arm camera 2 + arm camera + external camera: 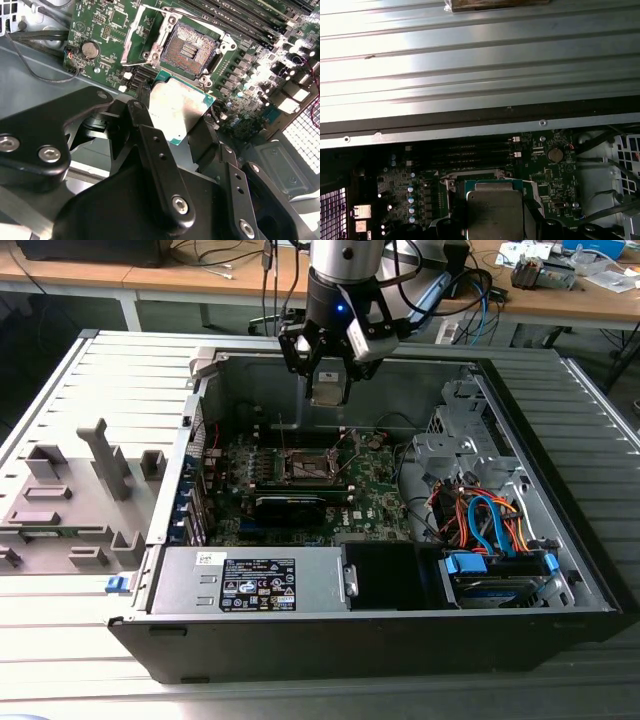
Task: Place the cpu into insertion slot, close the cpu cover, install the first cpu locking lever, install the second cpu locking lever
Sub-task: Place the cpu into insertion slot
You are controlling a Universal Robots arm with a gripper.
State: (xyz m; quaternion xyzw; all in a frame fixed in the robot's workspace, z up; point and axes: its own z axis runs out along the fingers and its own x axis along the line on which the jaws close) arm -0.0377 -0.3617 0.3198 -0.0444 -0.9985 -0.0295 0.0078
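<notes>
The cpu (181, 111): a flat square chip with a silver-grey top and green edging, held in the gripper (328, 380), whose black fingers (152, 150) are closed narrowly on two opposite edges of it. In the exterior view it is seen hanging above the open computer case (380, 645), well clear of the green motherboard (370, 495) and roughly over the insertion slot (308, 466). In the second wrist view the slot's brownish-gold pin field is shown uncovered inside its dark rim, and the chip's far corner is seen just short of that rim, with no contact made out. In that same view the cpu cover (131, 40), a thin silver frame, is shown swung open to one side of the slot, with a round coin cell (90, 49) beyond it on the board. In the first wrist view the chip's metal top is presented flat on, with the long black memory slots (465, 155), the same coin cell and the ribbed grey table surface (470, 60) behind it. Recorded in the exterior view alone: a grey power supply (250, 580) along the case's near wall, orange and blue cables (490, 520) toward the exterior view's right, and a grey moulded fixture (70, 500) on the table at the exterior view's left.
</notes>
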